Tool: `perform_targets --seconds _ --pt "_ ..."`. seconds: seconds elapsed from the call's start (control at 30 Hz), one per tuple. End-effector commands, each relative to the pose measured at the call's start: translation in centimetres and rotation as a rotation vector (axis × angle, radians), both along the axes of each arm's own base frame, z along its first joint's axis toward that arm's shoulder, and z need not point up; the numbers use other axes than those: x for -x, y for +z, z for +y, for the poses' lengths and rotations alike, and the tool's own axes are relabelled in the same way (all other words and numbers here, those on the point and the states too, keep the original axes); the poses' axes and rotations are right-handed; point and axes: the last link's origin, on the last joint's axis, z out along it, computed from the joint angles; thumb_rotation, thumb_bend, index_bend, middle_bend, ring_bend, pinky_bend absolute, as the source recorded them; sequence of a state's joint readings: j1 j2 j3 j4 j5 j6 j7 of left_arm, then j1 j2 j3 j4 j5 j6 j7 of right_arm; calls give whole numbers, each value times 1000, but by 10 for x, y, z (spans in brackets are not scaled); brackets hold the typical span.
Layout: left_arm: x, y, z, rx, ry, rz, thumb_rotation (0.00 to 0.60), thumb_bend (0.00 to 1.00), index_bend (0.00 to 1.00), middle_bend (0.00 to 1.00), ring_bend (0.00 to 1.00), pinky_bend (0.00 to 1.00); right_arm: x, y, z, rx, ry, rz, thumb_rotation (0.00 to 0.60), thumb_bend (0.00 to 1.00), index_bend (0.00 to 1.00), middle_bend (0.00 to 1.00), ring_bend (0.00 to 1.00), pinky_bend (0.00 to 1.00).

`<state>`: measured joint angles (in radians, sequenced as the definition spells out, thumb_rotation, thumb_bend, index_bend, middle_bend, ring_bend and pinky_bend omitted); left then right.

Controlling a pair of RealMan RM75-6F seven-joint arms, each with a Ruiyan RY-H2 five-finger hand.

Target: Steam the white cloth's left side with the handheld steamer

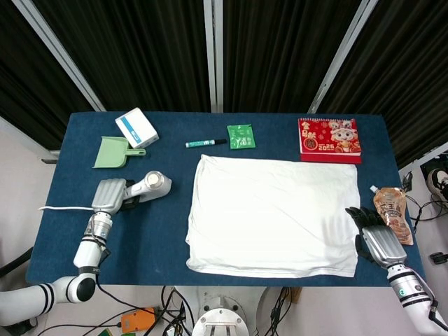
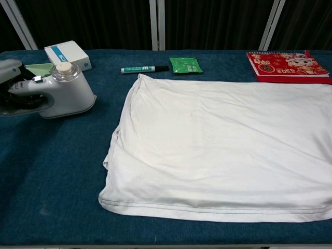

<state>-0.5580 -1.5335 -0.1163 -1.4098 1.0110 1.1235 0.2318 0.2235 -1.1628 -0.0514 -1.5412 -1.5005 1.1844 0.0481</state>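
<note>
The white cloth lies spread over the middle and right of the blue table. The white handheld steamer stands on the table well to the left of the cloth, apart from it. My left hand grips its handle at the left edge of the chest view. Its white cable trails off to the left. My right hand rests by the cloth's front right corner, fingers apart and holding nothing; the chest view does not show it.
Along the back edge lie a blue-and-white box, a green dustpan, a marker, a green packet and a red book. A brown pouch lies at the right edge.
</note>
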Motion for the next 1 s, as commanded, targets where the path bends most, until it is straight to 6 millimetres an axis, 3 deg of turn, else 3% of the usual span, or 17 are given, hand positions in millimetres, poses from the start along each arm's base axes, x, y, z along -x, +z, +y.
perform_targets --seconds 0.03,0.17,0.27,0.37,0.53,0.6,0.7,0.77,0.9,1.0 --pt "1 1 -4 11 -2 20 438 201 444 550 430 540 0 1 1 6 -1 -1 600 917 80 121 7 112" --pt "0 6 -10 19 -7 39 367 118 192 276 192 338 0 4 1 17 -2 1 600 917 80 121 7 112" --pt "0 11 -15 29 -5 53 351 100 117 172 98 237 0 6 1 23 -1 0 600 917 80 121 7 112" --pt "2 19 -21 38 3 72 325 93 85 119 48 166 0 9 1 32 -1 -2 600 917 79 121 7 112" --pt "13 58 -38 -99 25 53 316 90 75 103 33 112 2 33 -2 112 4 -2 600 898 80 121 7 112" --pt "23 79 -51 -180 38 35 314 90 75 103 31 86 5 46 -3 152 0 -5 600 763 77 121 7 112" --pt "40 106 -74 -279 55 6 314 88 75 103 18 25 6 66 -4 210 5 4 600 288 28 120 6 108" --pt "49 120 -92 -320 62 -9 294 80 75 103 5 1 6 76 -2 240 16 14 600 133 2 120 3 75" --pt "67 140 -136 -354 79 -3 149 61 75 103 0 0 4 90 7 300 46 23 600 27 0 88 0 7" --pt "76 144 -164 -341 102 15 115 58 75 103 0 0 4 91 14 312 52 22 600 14 0 76 0 0"
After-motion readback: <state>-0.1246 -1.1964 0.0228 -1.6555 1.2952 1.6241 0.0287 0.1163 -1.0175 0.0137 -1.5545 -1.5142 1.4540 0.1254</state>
